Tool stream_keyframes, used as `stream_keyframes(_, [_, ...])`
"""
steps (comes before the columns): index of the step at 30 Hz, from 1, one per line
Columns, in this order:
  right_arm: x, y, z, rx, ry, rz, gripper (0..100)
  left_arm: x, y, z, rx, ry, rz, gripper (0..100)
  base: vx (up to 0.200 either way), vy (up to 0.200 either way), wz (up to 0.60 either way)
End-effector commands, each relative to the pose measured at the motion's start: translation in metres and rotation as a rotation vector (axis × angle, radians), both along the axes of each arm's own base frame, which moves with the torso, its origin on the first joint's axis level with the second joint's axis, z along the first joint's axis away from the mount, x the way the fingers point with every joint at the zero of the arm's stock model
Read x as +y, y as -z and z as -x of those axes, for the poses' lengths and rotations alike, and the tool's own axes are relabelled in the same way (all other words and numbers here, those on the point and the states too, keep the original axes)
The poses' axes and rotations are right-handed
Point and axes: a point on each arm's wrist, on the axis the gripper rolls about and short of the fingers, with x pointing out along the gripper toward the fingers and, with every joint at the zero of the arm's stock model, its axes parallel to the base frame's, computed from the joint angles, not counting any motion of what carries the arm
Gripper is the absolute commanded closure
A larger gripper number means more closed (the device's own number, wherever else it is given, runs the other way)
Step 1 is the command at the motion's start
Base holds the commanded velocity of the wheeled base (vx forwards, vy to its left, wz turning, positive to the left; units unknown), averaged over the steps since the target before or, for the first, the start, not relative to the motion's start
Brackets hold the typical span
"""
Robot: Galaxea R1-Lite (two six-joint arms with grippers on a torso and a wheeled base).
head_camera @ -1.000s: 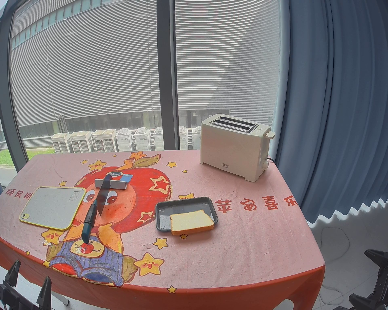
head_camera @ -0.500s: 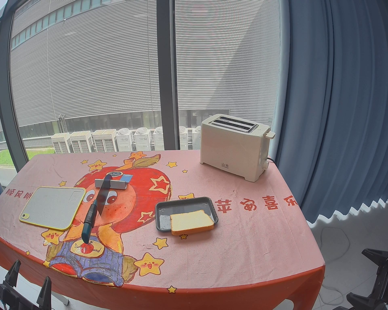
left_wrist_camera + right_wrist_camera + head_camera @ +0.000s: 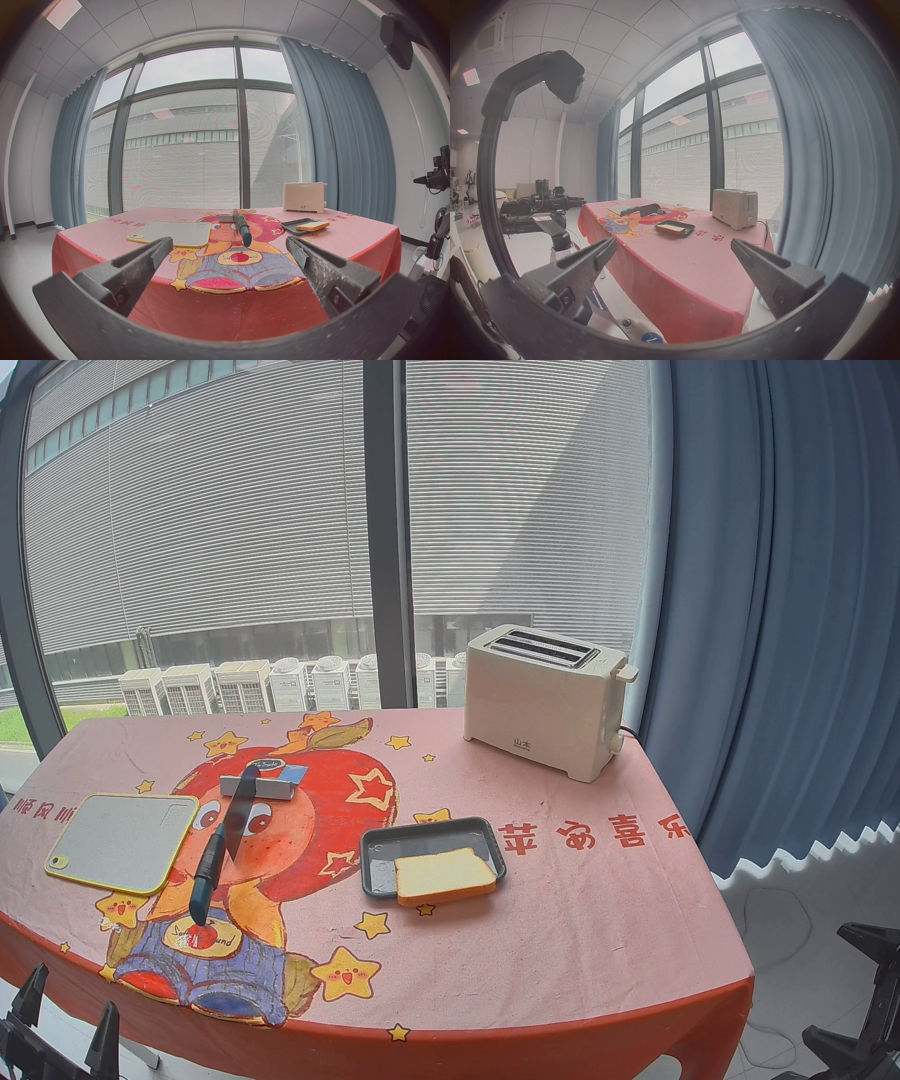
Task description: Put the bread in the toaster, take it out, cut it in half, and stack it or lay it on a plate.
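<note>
A slice of bread lies on the near right part of a dark tray at the table's middle. The bread and tray also show in the left wrist view, and the bread in the right wrist view. The cream toaster stands at the back right, slots empty. A knife leans with its blade on a small block. A cutting board lies at the left. My left gripper is open, low before the table's near left edge. My right gripper is open, off the table's right side.
A blue curtain hangs close behind and right of the toaster. Large windows back the table. The pink printed cloth is bare between tray and the front and right edges.
In the head view the right gripper at the bottom right corner has shifted slightly higher and leftward. Nothing on the table has moved.
</note>
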Motion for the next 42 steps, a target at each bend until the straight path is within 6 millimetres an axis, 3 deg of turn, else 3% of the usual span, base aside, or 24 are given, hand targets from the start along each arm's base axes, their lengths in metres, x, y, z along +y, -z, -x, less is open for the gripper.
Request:
stream_keyframes(1, [0.000, 0.001, -0.005, 0.041, -0.009, 0.006, 0, 0.000, 0.005, 0.000, 0.001, 0.000, 0.000, 0, 0.000, 0.000, 0.00])
stream_keyframes(42, [0.003, -0.011, -0.047, 0.045, -0.024, 0.033, 0, 0.000, 0.005, 0.000, 0.001, 0.000, 0.000, 0, 0.000, 0.000, 0.00])
